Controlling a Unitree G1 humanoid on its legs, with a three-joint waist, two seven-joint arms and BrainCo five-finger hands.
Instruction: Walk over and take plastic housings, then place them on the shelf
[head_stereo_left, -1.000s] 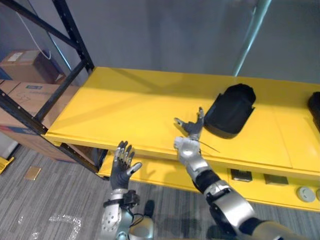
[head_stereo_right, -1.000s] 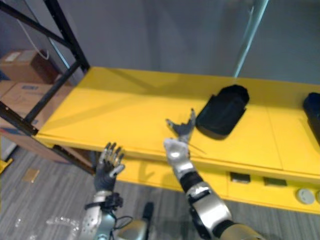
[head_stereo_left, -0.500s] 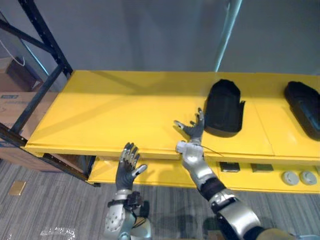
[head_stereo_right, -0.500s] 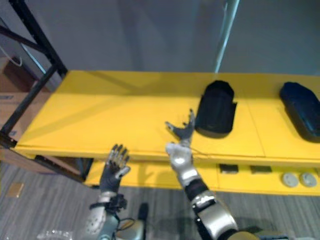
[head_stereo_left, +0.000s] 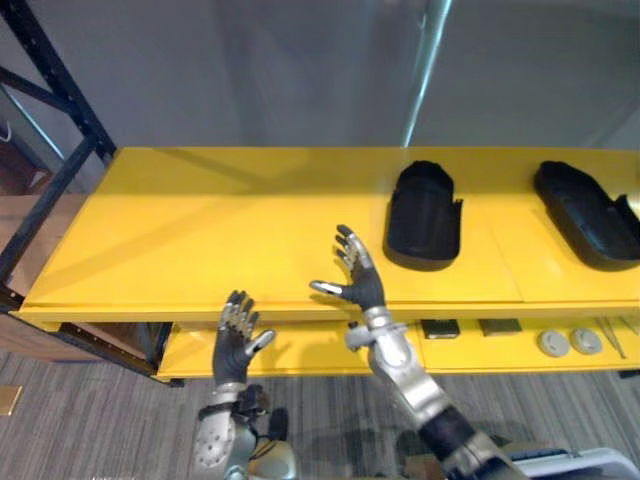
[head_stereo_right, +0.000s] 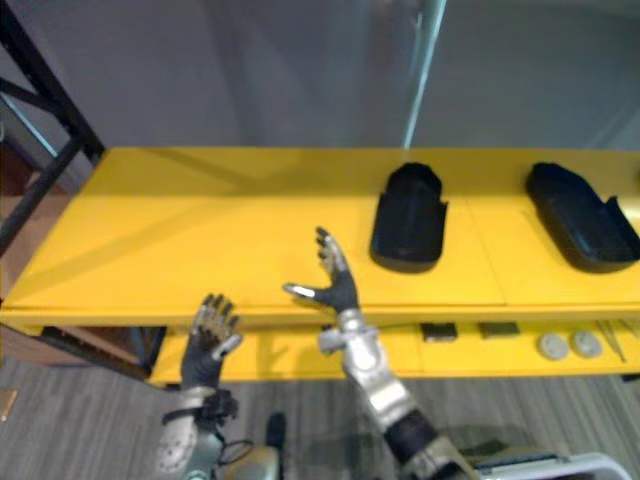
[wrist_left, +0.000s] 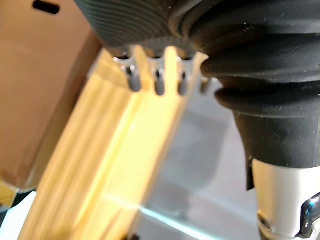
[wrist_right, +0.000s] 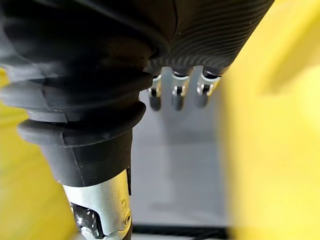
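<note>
Right hand (head_stereo_left: 357, 286) has backed off the housing (head_stereo_left: 423, 215), which lies on the shelf (head_stereo_left: 200, 230) at the hand's 2 o'clock with a clear gap; the overall shift in the view is the camera, not the parts. Both hands are empty with fingers spread wide, left hand (head_stereo_left: 235, 345) low at the right's 8 o'clock. This looks like a retreat after placing, so pull straight back and up, fingertips clear of the housing so it doesn't skid. Count: two housings, second housing (head_stereo_left: 583, 212) at 3 o'clock of the first, plus two discs (head_stereo_left: 551, 343) and two dark blocks (head_stereo_left: 440, 328) on the lower shelf (head_stereo_left: 300, 352).
</note>
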